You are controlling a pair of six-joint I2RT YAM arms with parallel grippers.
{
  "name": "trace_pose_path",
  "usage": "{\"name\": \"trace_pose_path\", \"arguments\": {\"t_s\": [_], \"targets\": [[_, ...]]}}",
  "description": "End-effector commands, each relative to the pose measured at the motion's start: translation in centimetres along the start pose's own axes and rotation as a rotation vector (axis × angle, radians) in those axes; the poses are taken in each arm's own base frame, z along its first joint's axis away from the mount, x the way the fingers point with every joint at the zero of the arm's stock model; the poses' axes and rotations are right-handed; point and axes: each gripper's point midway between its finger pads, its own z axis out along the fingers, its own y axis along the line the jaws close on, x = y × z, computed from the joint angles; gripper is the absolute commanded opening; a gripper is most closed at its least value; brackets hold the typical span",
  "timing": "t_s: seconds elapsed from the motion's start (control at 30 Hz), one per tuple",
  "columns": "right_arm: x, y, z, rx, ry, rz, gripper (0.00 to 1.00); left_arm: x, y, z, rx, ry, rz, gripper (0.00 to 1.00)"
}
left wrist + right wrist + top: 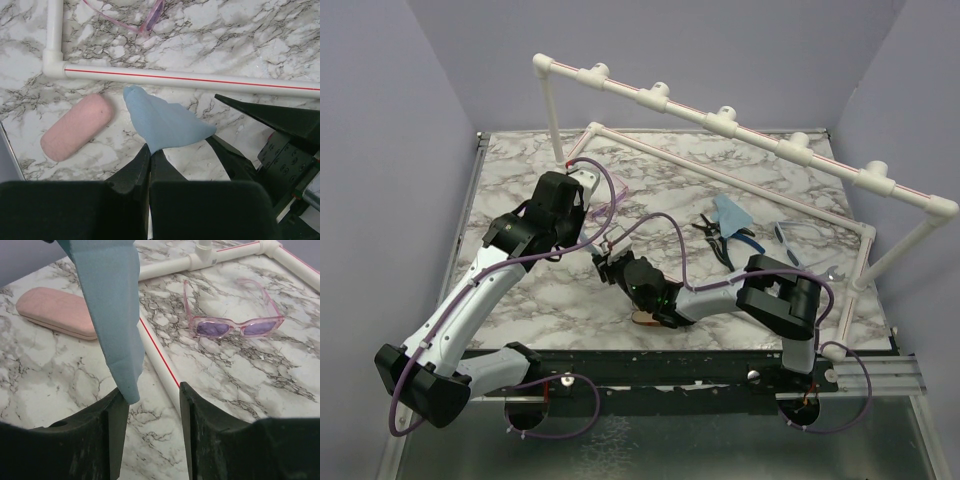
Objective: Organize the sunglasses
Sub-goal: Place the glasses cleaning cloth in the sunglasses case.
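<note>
While the left gripper (150, 150) is closed tight on a pale blue cloth (165, 122), the right gripper (152, 392) is partly open above the marble surface (570, 300).
It grips nothing; the cloth's tip hangs at its left finger, and contact there is unclear. The pink-purple sunglasses (235, 326) sit just beyond the white pipe (160, 360). From above the left arm (555, 205) mostly hides them, and the left wrist view crops them. The blue sunglasses (790, 235) lie well apart to the right, small and faint.

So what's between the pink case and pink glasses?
A white plastic pipe with a red stripe lies between the oblong pink case and the pink-framed sunglasses. Both wrist views show it; a blue cloth also hangs there in the right one.
</note>
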Motion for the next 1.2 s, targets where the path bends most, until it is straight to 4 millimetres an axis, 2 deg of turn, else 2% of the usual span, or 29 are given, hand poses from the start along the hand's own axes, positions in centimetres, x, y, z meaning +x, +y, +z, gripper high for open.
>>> {"name": "trace_pose_path", "arguments": {"t_s": [0.0, 0.2, 0.47, 0.67, 0.87, 1.17], "targets": [[-2.3, -0.4, -0.4, 0.008, -0.043, -0.051, 0.5, -0.9, 0.2, -0.5, -0.004, -0.035, -0.014, 0.0], [-3.6, 0.7, -0.1, -0.049, -0.079, -0.078, 0.53, -0.9, 0.2, -0.5, 0.0, -0.036, -0.012, 0.0], [-3.4, 2.5, 0.2, -0.14, -0.061, -0.091, 0.62, -0.9, 0.2, -0.5, -0.002, -0.039, -0.013, 0.0], [-2.7, 2.8, -0.7, -0.18, -0.032, -0.08, 0.68, -1.3, 0.5, -0.5, -0.02, -0.057, -0.018, 0.0], [-3.9, 3.9, -1.2, -0.245, -0.047, -0.055, 0.75, -1.4, 0.6, -0.5, -0.022, -0.058, -0.028, 0.0], [-4.5, 4.1, -1.2, -0.242, -0.055, -0.011, 0.82, -1.4, 0.8, -0.7, -0.031, -0.068, -0.035, 0.0]]}}
